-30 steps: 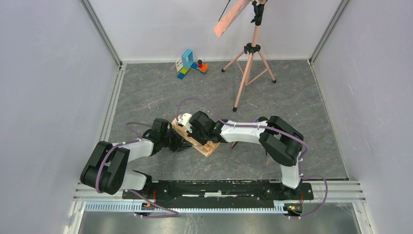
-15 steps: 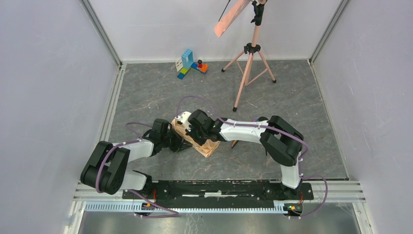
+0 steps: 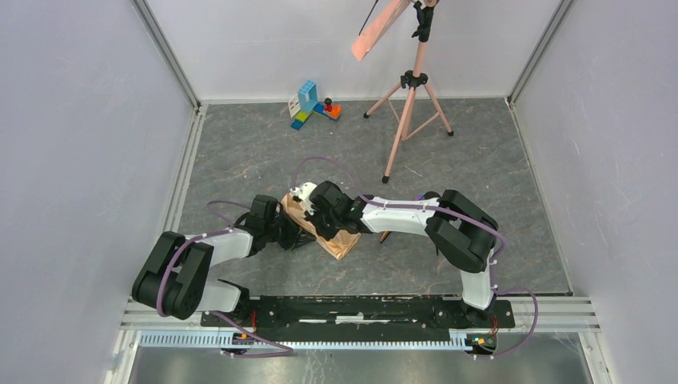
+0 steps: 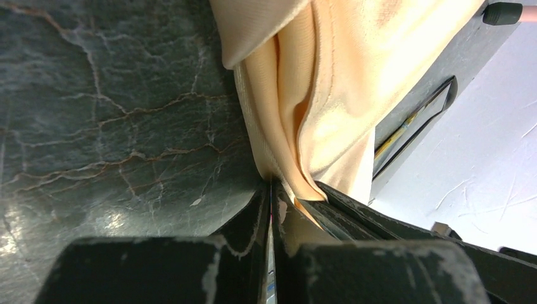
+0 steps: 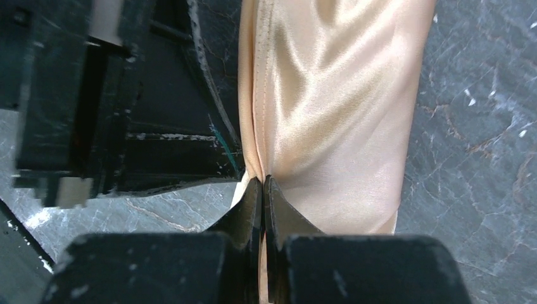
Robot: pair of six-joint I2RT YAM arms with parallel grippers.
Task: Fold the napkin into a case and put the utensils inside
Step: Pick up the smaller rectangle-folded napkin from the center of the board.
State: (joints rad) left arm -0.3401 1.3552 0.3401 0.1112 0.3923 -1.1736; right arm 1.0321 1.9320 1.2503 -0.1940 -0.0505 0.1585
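My left hand (image 4: 272,187) is pinched down to a sliver. The edge of the napkin (image 4: 329,95) is caught between its two fingertips, right where the cloth meets the worktop (image 4: 95,126). From that wrist the cloth rises away from my fingers in soft layers: a stitched hem runs up from the pinch, a deeper orange crease sits beside it, and a paler flap folds over the top.

My right hand (image 5: 263,182) is likewise closed to a narrow slit on the same napkin. It grips the hemmed long edge near one end, and the sheet spreads away in front of the tips as a smooth, glossy peach-tan band with gentle ripples. The cloth is plain, and I can read no writing on it.

From above, the napkin lies as a narrow folded oblong, slanted on the dark marbled worktop near the middle. It sits directly between my two hands, my left reaching in from the left side and my right from the right, both touching it. Most of it is covered by my wrists; only its near-right end shows clearly.

Well beyond, a pink tripod (image 3: 408,104) stands toward the back, with some coloured toy blocks (image 3: 313,104) to its left.
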